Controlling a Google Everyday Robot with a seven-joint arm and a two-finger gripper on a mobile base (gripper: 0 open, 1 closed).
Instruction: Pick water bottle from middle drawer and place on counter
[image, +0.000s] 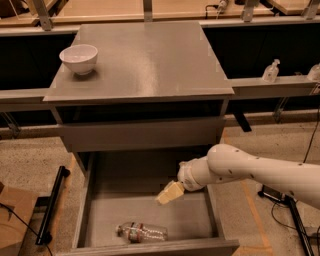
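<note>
The water bottle (141, 232) lies on its side on the floor of the open middle drawer (150, 212), near the drawer's front wall, cap to the left. My gripper (168, 193) hangs over the drawer's middle, above and a little right of the bottle, apart from it. The white arm reaches in from the right. The counter (145, 57) is the grey cabinet top above the drawer.
A white bowl (79, 58) stands on the counter's left side. A pump-top dispenser bottle (270, 71) stands on the ledge at the right. The closed upper drawer front (140, 134) sits above the open one. A black bar (52, 202) lies on the floor at left.
</note>
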